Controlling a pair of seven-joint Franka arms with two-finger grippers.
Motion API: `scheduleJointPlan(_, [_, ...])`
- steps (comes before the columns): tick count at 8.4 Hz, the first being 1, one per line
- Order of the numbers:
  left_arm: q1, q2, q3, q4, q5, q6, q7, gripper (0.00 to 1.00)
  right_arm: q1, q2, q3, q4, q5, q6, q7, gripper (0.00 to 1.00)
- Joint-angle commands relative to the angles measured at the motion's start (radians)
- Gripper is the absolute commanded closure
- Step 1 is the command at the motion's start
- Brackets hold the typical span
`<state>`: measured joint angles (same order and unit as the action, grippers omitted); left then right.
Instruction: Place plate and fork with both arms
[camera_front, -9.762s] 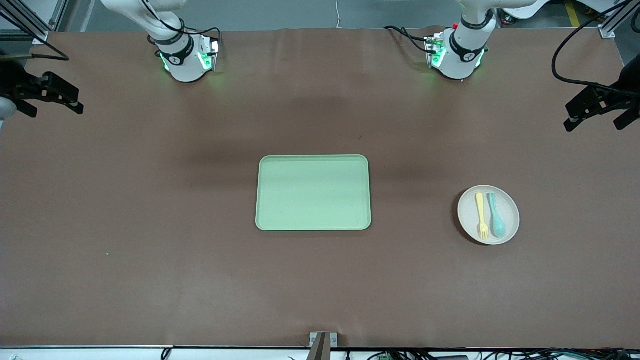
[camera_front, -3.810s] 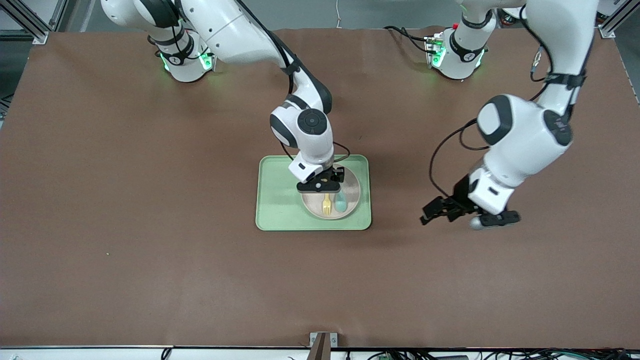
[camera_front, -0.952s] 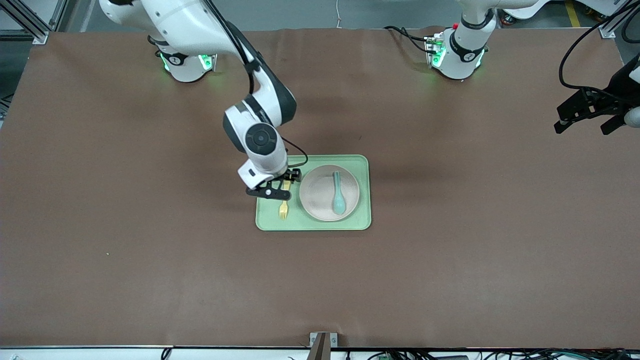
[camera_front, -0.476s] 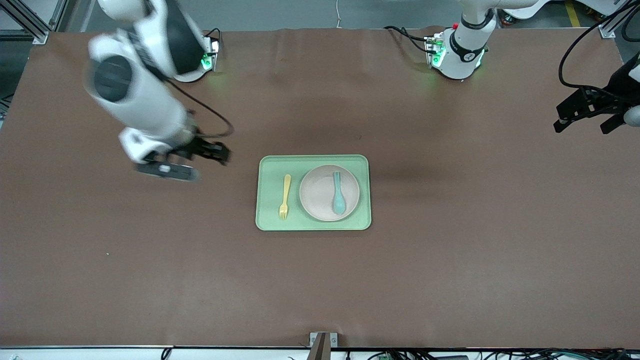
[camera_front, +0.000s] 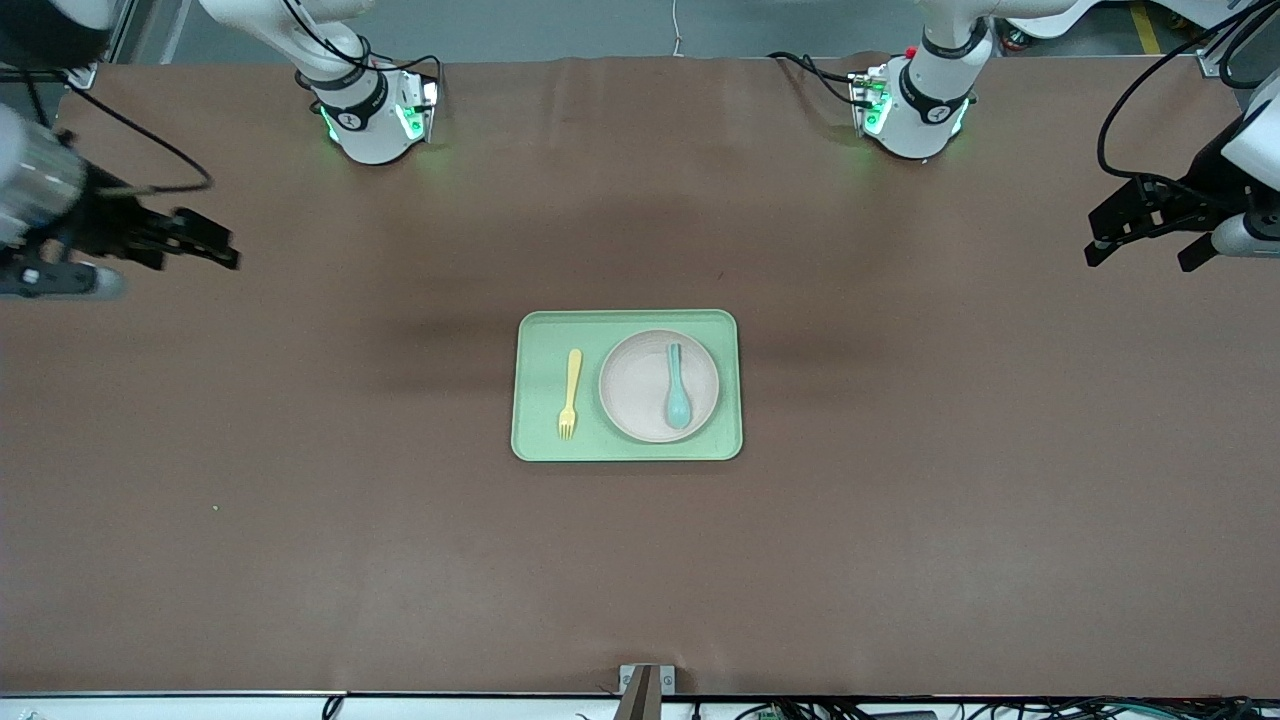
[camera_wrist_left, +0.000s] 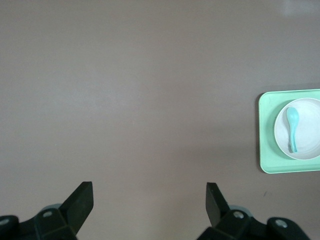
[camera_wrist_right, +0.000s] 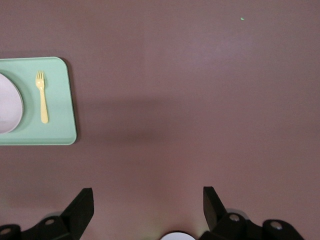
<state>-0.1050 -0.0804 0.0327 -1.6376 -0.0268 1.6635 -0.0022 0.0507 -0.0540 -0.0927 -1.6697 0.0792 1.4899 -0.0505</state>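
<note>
Pale-yellow plastic, the fork (camera_front: 570, 394) now lies free on the light-green tray (camera_front: 628, 449), just beside the plate (camera_front: 640, 400) at its nine o'clock; a teal spoon (camera_front: 677, 386) rests on the plate. A few seconds ago we had the right gripper (camera_front: 150, 255) over that fork; it has since swung clear to the table's right-arm end, jaws wide and empty. Our left gripper (camera_front: 1150, 225) waits at the left-arm end, also wide. We judge the placing done.
</note>
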Motion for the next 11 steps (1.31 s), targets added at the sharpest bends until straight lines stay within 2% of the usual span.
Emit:
scheduleJointPlan(1, [0.007,0.007,-0.005,0.025,-0.004,-0.014,-0.009,0.01,-0.070,0.000,0.021,0.048,-0.002,-0.057,-0.113,0.03])
scheduleJointPlan(2, [0.008,0.007,-0.005,0.025,-0.002,-0.013,-0.010,0.01,-0.084,-0.001,0.022,0.051,-0.007,-0.059,-0.120,0.03])
scheduleJointPlan(4, [0.008,0.008,-0.005,0.027,-0.002,-0.013,-0.010,0.01,-0.106,-0.020,0.021,0.085,-0.079,-0.105,-0.217,0.03])
scheduleJointPlan(8, [0.010,0.008,-0.005,0.027,-0.004,-0.013,-0.009,0.01,-0.101,-0.010,0.033,0.206,-0.076,-0.103,-0.215,0.01])
scheduleJointPlan(11, [0.008,0.008,-0.005,0.027,-0.002,-0.014,-0.009,0.01,-0.083,0.005,0.033,0.199,-0.076,-0.102,-0.180,0.01])
